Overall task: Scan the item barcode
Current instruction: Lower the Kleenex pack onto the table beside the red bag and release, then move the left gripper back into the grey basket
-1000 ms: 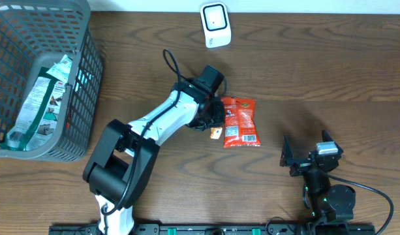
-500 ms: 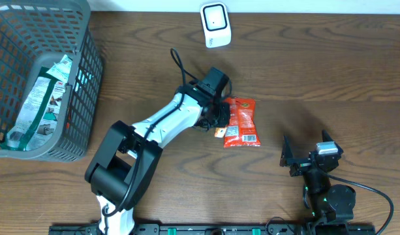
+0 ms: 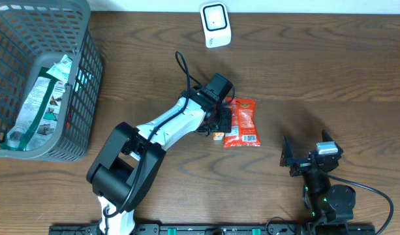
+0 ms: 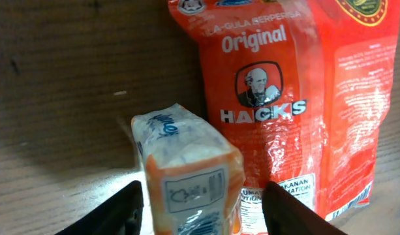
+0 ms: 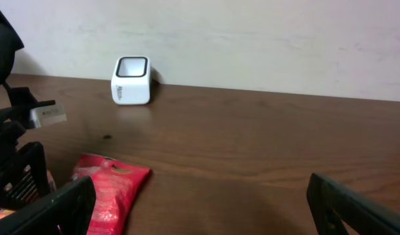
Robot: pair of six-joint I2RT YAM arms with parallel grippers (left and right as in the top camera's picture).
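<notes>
A small orange-and-white packet stands on the table between my left gripper's fingers, with its printed label facing the camera. The jaws stand apart from it, a clear gap showing on the right side. A red "Hacks Original" bag lies flat just right of it. From overhead, the left gripper sits over the packet at the left edge of the red bag. The white scanner stands at the far edge. My right gripper rests open at the near right, holding nothing.
A grey wire basket with a green-and-white packet stands at the far left. In the right wrist view the scanner stands by the wall and the red bag lies low at left.
My left gripper has opened around the small orange packet, which now stands on the table. The left arm has shifted a little to the right, closer to the red bag. The right arm has not moved.
</notes>
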